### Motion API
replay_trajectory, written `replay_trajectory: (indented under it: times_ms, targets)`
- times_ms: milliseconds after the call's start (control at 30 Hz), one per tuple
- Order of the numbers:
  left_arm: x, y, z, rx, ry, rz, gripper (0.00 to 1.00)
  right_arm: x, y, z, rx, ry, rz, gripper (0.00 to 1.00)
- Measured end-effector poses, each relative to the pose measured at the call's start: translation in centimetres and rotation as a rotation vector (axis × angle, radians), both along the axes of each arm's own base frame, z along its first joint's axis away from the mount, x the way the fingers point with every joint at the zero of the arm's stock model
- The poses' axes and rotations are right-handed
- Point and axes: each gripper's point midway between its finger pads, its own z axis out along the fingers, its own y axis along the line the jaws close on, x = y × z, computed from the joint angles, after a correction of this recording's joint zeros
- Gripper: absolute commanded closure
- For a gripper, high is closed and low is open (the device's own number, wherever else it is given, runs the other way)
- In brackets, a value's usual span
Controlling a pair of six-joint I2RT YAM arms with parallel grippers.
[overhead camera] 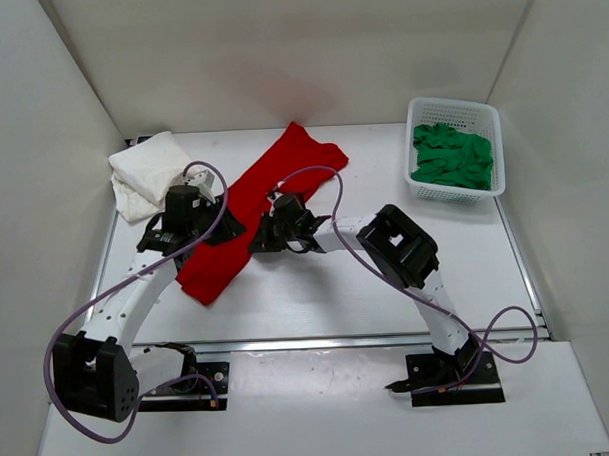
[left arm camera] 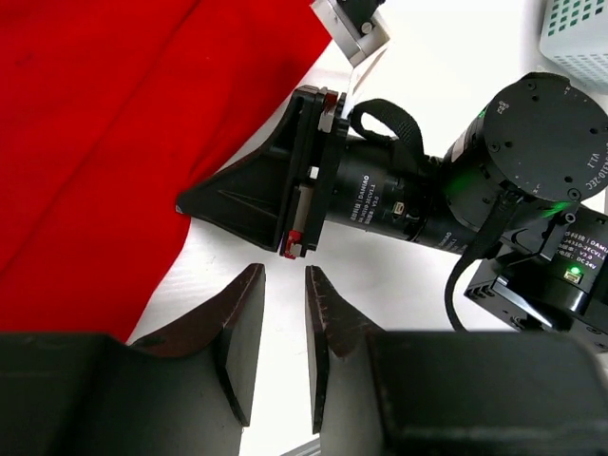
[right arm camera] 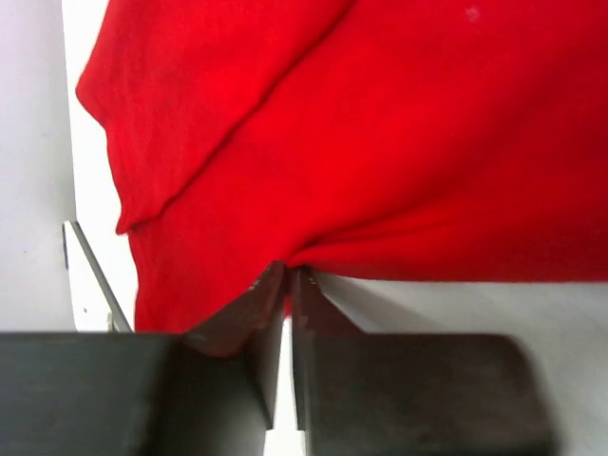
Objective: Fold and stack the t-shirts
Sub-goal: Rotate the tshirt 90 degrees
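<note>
The bright red t-shirt [overhead camera: 282,169] lies spread in a long diagonal band across the table's middle. It also shows in the left wrist view [left arm camera: 95,123] and the right wrist view [right arm camera: 380,142]. My right gripper [overhead camera: 258,238] [right arm camera: 288,273] is shut on a pinch of its right edge, which puckers at the fingertips. My left gripper [overhead camera: 225,231] [left arm camera: 283,274] is slightly open and empty high over the red cloth and facing the right gripper [left arm camera: 185,204]. The off-white t-shirt [overhead camera: 148,173] lies bunched at the back left. The green t-shirt [overhead camera: 452,158] lies crumpled in the basket.
A white perforated plastic basket [overhead camera: 454,110] stands at the back right. White walls close in the table on the left, back and right. The two wrists sit close together over the red shirt's middle, with purple cables looping around them.
</note>
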Motion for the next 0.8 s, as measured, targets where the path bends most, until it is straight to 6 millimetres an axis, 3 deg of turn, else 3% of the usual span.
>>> replay_trajectory:
  times_ms: [100,200,267,333,400,433,533,667,733,800]
  targets:
    - [-0.2,-0.2,-0.1,0.003,0.003,-0.007,0.65,-0.2,-0.8,-0.2,0.002,0.006,-0.01,1.0]
    - [-0.5,-0.9,-0.2,0.006,0.005,-0.032,0.65,-1.5,-4.4,-0.3,-0.025,0.024,-0.018,1.0]
    - [-0.8,-1.5,-0.7,0.009,0.013,-0.05,0.65,-2.5,-8.2,-0.3,-0.054,0.048,-0.02,1.0]
    - [-1.0,-2.2,-1.3,0.011,0.022,-0.07,0.65,-2.9,-13.4,-0.2,-0.085,0.076,-0.042,1.0]
    - [-1.5,-3.1,-2.4,0.016,0.046,-0.096,0.64,-2.6,-18.3,-0.1,-0.109,0.102,-0.082,0.82]
    - [-1.9,-3.8,-3.2,0.019,0.062,-0.115,0.63,-2.2,-21.0,0.0,-0.126,0.103,-0.11,0.78]
    - [-3.5,-4.6,-5.8,0.033,0.125,-0.151,0.59,-2.5,-26.0,0.0,-0.178,0.112,-0.163,0.61]
    - [-5.8,-3.9,-9.1,0.057,0.21,-0.149,0.52,-4.6,-27.9,1.0,-0.208,0.077,-0.145,0.61]
    - [-7.0,-3.4,-10.6,0.071,0.25,-0.148,0.5,-4.6,-27.9,1.6,-0.198,0.061,-0.141,0.67]
    - [-8.2,-3.3,-11.7,0.084,0.286,-0.161,0.46,-4.4,-27.9,1.6,-0.198,0.057,-0.138,0.68]
